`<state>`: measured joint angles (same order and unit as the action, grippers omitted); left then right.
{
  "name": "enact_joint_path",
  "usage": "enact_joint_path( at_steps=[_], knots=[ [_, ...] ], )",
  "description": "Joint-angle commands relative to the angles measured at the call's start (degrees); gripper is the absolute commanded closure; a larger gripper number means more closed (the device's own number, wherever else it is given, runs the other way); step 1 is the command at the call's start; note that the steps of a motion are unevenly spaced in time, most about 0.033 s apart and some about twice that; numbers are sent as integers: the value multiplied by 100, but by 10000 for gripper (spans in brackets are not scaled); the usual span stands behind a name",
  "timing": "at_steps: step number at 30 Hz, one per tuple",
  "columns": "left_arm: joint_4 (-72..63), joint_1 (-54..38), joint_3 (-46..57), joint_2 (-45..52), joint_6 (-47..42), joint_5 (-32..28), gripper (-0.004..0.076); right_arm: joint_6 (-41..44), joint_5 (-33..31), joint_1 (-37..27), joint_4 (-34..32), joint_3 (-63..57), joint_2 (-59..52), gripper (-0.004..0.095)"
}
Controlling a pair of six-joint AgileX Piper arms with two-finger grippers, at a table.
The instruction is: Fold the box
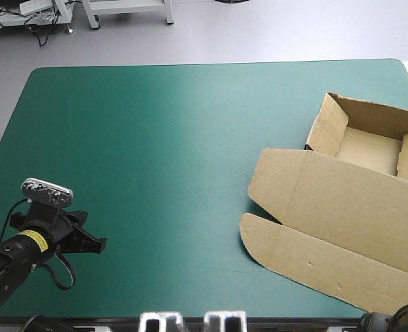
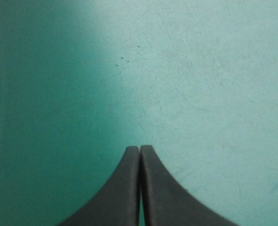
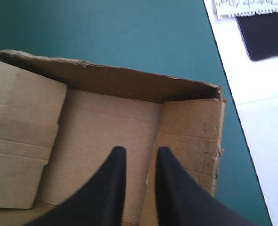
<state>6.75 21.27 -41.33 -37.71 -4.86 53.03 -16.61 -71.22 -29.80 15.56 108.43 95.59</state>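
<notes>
The box [image 1: 342, 207] sits at the table's right edge as an open tray, its lid [image 1: 328, 235] flat on the teal-green cover [image 1: 155, 138]. The right gripper [image 3: 140, 153] hangs over the tray floor, fingers narrowly parted and empty. The left gripper [image 2: 139, 148] is closed on nothing, well apart from the box. A push could slide the box off that edge or spring the side wall [image 3: 191, 136]. The fingers are well above the floor.

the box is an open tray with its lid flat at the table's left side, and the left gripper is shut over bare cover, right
Not quite: the high view shows the box at the right side of the table, not the left. The rest holds: an open tray with its lid flat, and the left gripper shut over bare teal-green cover.
</notes>
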Motion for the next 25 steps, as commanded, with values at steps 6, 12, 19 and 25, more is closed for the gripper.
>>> enact_joint_path(
  at_steps=[6, 12, 19, 25],
  knots=[
    [-85, 31, -203, -6, 156, -211, 734, -443, -63, 682, 192, -1291, -1696, 911],
    [-630, 31, -72, 19, 331, -227, 734, -558, 627, 1265, 326, -3023, -2830, 912],
    [-808, 31, 758, 564, 923, -188, 734, -815, 1152, 1537, 330, -4894, -4060, 912],
    [-1530, 31, 1248, 1240, 1809, -236, 734, -901, 1679, 1537, 356, -6298, -5184, 912]
  ],
)
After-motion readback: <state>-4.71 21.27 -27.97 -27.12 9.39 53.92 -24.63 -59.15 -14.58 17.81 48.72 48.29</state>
